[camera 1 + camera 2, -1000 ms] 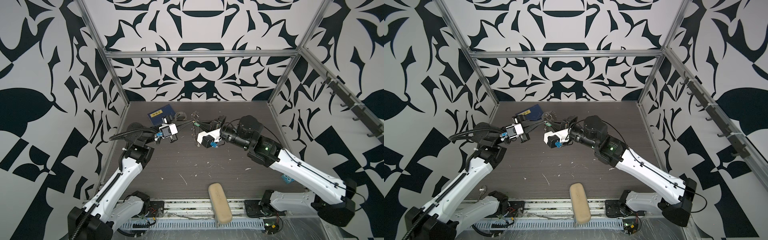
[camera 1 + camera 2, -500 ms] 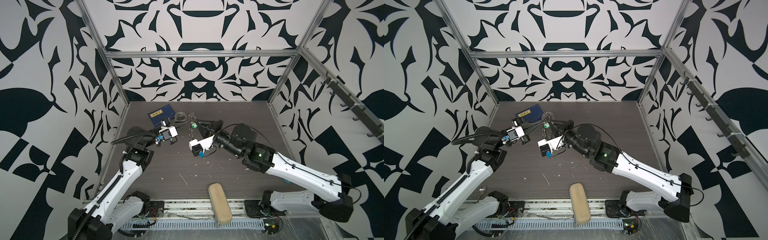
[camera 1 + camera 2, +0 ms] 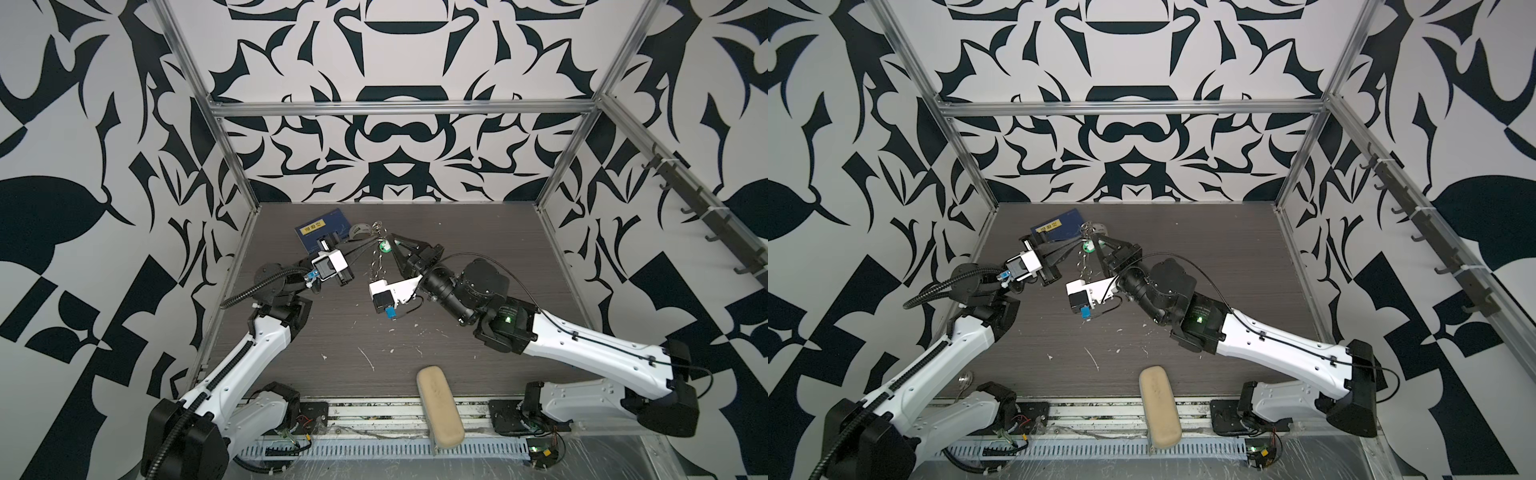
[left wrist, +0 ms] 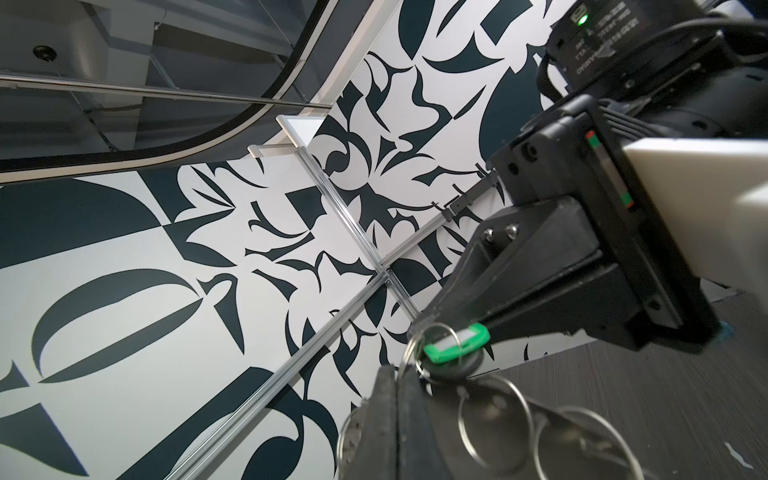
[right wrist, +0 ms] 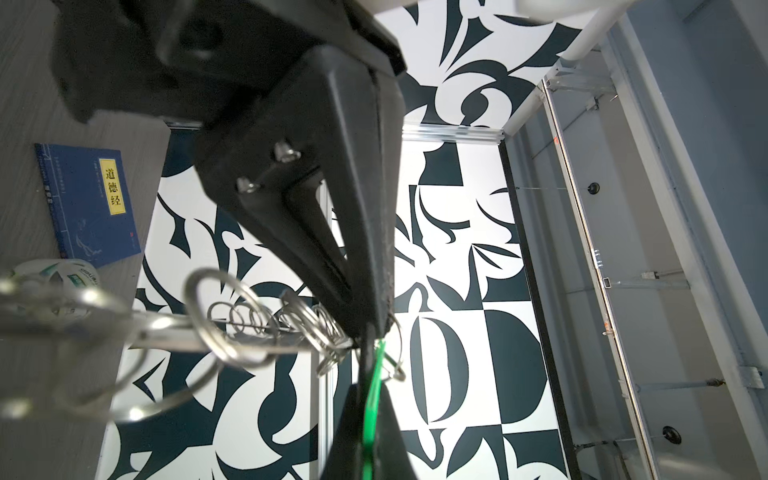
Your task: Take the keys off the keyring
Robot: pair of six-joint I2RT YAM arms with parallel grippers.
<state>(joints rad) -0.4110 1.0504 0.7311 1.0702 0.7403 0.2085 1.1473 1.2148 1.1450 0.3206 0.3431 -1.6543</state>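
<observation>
Hanging in the air over the far part of the surface (image 3: 457,257), left of its middle, the green key (image 3: 385,248) is pinched between the right jaws, which are closed tight on it. In the left wrist view the key (image 4: 455,338) shows a white patch on its face and a dark round piece beneath it. A thin wire loop (image 4: 415,345) passes through the end that sticks out of the jaws. In the right wrist view the key (image 5: 372,395) appears edge-on as a thin green strip running down between the two black fingers.

The keyring (image 5: 232,336) is right beside the key. It shows there as a flat grey metal band seen nearly edge-on, strung with many silver wire loops, some large and blurred close to the lens. The left jaws are shut on the end of this keyring nearest the key, so the two pairs of jaws meet almost tip to tip. In both top views a string of loops (image 3: 376,266) dangles below that meeting point, clear of the surface, and a few more loops stand up above it.

A blue book (image 3: 322,235) with a yellow label lies flat behind the left jaws, toward the far left corner. A roll of tape (image 3: 360,230) sits just beside the book. Small white scraps (image 3: 368,359) are scattered over the middle of the dark wood-grain surface. A tan oblong case (image 3: 439,407) lies at the near edge, partly over the rail there.
</observation>
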